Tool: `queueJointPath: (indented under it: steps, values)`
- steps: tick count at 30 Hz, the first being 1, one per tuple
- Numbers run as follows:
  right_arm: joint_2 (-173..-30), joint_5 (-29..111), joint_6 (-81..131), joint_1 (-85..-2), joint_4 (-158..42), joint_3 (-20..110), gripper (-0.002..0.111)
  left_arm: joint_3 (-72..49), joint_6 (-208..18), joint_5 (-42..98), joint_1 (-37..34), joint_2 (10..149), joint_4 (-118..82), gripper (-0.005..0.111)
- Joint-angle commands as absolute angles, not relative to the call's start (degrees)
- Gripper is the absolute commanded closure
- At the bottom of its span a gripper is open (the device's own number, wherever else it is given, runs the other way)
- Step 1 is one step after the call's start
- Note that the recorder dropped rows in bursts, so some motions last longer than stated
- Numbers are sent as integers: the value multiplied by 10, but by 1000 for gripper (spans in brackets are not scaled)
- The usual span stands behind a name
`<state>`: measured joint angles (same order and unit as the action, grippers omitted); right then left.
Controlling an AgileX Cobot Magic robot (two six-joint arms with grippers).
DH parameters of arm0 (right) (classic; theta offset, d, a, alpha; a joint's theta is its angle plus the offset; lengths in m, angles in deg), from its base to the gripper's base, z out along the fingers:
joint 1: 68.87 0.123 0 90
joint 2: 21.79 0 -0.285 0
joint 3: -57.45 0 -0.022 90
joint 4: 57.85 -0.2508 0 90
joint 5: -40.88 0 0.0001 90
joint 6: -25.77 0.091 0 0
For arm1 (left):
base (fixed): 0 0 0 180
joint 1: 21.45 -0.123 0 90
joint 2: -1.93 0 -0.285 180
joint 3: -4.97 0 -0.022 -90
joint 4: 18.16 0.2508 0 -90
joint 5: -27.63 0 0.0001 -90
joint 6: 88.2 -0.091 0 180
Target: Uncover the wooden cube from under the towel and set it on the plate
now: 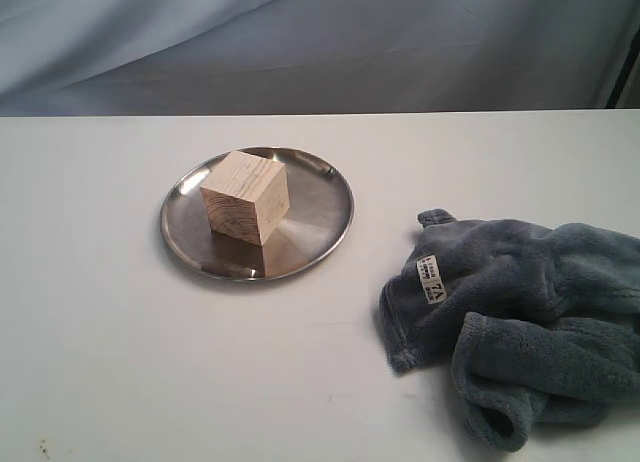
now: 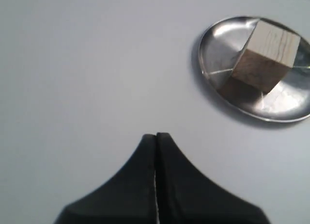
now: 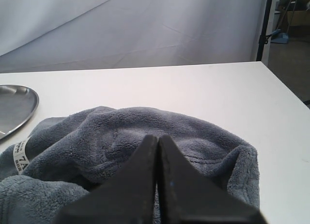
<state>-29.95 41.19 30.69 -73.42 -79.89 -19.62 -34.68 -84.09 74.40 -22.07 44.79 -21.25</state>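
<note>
The pale wooden cube (image 1: 245,196) stands on the round steel plate (image 1: 320,207) left of centre on the table; the left wrist view shows the cube (image 2: 265,56) on the plate (image 2: 218,44) too. The blue-grey towel (image 1: 525,307) lies crumpled at the right, its white label (image 1: 430,277) facing up. My left gripper (image 2: 156,135) is shut with nothing in it, over bare table apart from the plate. Also shut and empty, my right gripper (image 3: 158,136) hovers over the towel (image 3: 121,136). Neither gripper appears in the exterior view.
The white table (image 1: 100,362) ends at a far edge before a grey-blue backdrop (image 1: 300,42). In the right wrist view the plate's rim (image 3: 19,105) shows beside the towel, and the table's side edge (image 3: 286,88) drops off to the floor.
</note>
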Motion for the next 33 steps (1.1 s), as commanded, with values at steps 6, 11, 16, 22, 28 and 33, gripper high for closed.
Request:
queueJointPath:
  steps: [6,11,16,22,28,33]
  values:
    - [-296,419,309,-734,-802,-198,105,-349,-841,726,-222,216,-217,107]
    - [-296,419,309,-734,-802,-198,105,-349,-838,699,-222,126,-217,107]
    - [-296,419,309,-734,-802,-198,105,-346,-839,668,-222,97,-205,107]
    - [-296,419,309,-734,-802,-198,105,-381,-839,625,-222,97,-205,107]
    - [-296,419,309,-734,-802,-198,105,-455,-842,603,-222,97,-140,107]
    - [-296,419,309,-734,-802,-198,105,-536,-839,511,-222,97,-97,107]
